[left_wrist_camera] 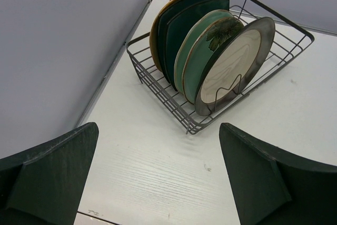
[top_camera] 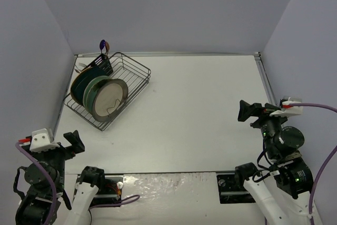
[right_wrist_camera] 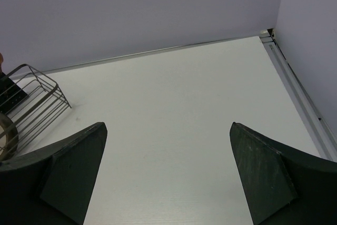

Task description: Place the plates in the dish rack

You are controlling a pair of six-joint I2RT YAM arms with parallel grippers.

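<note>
Plates [top_camera: 100,92] are standing on edge in a row inside the dish rack [top_camera: 138,72], which is sitting at the far left of the table [top_camera: 200,109] in the overhead view, close to the left wall [top_camera: 31,51]. Purple-handled cutlery [top_camera: 103,44] is poking up at the rack's far corner. The left gripper [top_camera: 72,143] is hanging near the front left edge. The right gripper [top_camera: 246,110] is hovering over the right side, well apart from the rack. Neither is touching anything.

From the left wrist, the left gripper [left_wrist_camera: 163,183] is showing its fingers [left_wrist_camera: 52,177] spread wide, with only table between them. Beyond, the dish rack [left_wrist_camera: 295,27] is holding a beige plate [left_wrist_camera: 234,67] with a dark rim nearest, then a pale green plate [left_wrist_camera: 216,35] with a flower, a dark teal plate [left_wrist_camera: 184,25], and a yellowish rim at the back.

From the right wrist, the right gripper [right_wrist_camera: 168,177] is likewise gaping wide over the table, holding nothing. A corner of the dish rack [right_wrist_camera: 37,93] is showing at the left edge, with a sliver of plate rim beside it.
</note>
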